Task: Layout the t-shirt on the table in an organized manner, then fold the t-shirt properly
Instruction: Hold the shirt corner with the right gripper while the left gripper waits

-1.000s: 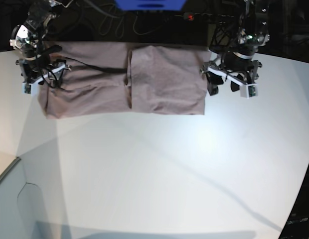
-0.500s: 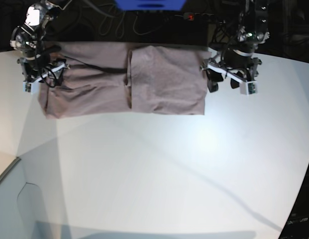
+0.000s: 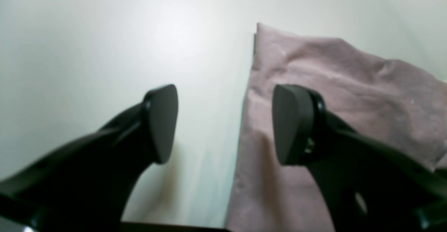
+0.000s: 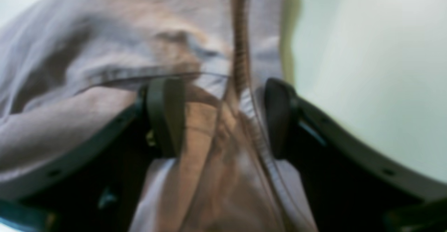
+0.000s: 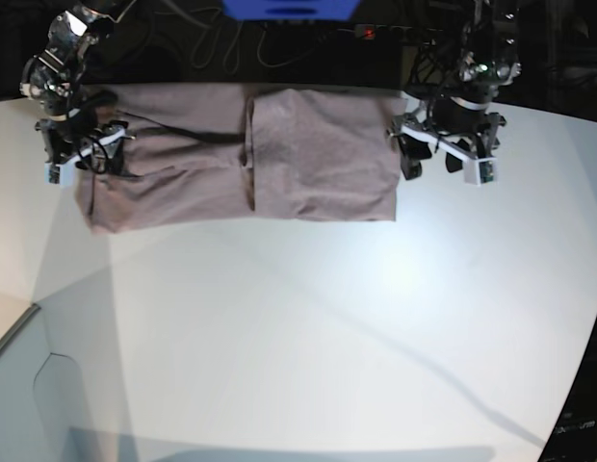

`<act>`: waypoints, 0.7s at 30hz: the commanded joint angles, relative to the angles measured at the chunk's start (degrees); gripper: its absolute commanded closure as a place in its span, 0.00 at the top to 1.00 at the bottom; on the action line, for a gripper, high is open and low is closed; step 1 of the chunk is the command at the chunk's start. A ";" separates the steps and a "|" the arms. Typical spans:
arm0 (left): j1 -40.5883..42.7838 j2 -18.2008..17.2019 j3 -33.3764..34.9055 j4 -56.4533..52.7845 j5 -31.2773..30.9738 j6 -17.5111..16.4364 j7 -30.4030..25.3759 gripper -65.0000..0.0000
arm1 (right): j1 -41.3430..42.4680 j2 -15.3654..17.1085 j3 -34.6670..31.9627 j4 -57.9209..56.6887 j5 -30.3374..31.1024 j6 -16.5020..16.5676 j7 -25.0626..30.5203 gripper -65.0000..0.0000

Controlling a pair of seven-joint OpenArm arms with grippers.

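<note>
Now the t-shirt (image 4: 216,127) bunches between the right pincer (image 4: 223,116) jaws (blurred).

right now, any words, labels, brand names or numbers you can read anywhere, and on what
None can be read.
t-shirt: plain in all three views, no print or tag showing.
table: bare white, no markings.
left gripper and right gripper: plain black jaws, no lettering; the right wrist view is blurred.

mauve t-shirt (image 5: 318,154) folded on white table (image 5: 327,327)
</note>
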 commanded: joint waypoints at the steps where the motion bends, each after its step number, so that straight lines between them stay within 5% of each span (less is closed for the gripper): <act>1: 0.00 -0.29 -0.11 1.07 -0.15 -0.29 -1.23 0.64 | -0.76 -0.41 -1.27 -0.34 -1.14 1.02 -3.17 0.45; 14: -0.53 -0.29 -0.11 0.90 -0.15 -0.29 -1.23 0.64 | -0.40 -0.41 -3.47 -0.25 -1.14 1.02 -3.26 0.01; 21: -0.71 -0.29 -0.11 0.90 -0.15 -0.29 -1.23 0.64 | -0.40 -0.32 -3.47 0.10 -1.14 1.02 -3.09 0.00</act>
